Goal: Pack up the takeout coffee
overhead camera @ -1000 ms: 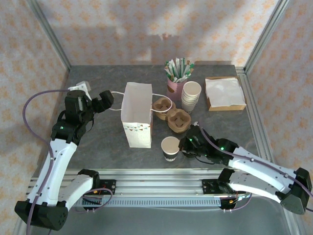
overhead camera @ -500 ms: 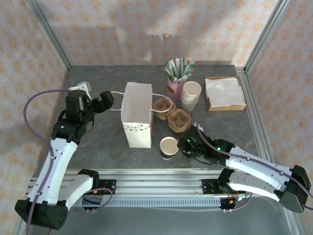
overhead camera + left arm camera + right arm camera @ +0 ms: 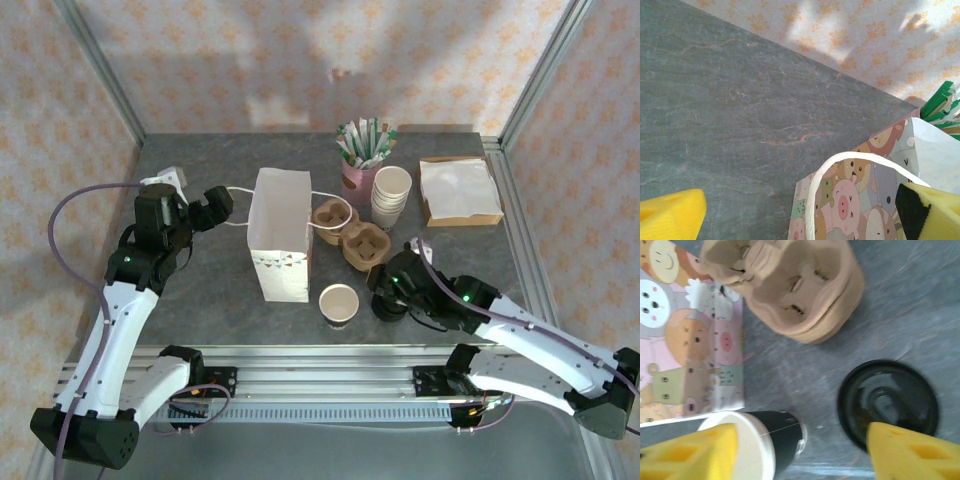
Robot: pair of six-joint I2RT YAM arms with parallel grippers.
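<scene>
Right wrist view: my right arm bends low over the grey stone worktop. My tool is spread wide, gripping nothing. The small pale paper cup stands near a round shiny black plastic lid.

The bench is grey and matt, like stone. The bag is smooth paper with printed animals. Beside the bag, the cup carrier is rough brown cardboard. By the bag's corner, the paper cup has a smooth black wall. Farther from the bag, the lid is shiny black plastic. The yellow pads look like soft foam.
</scene>
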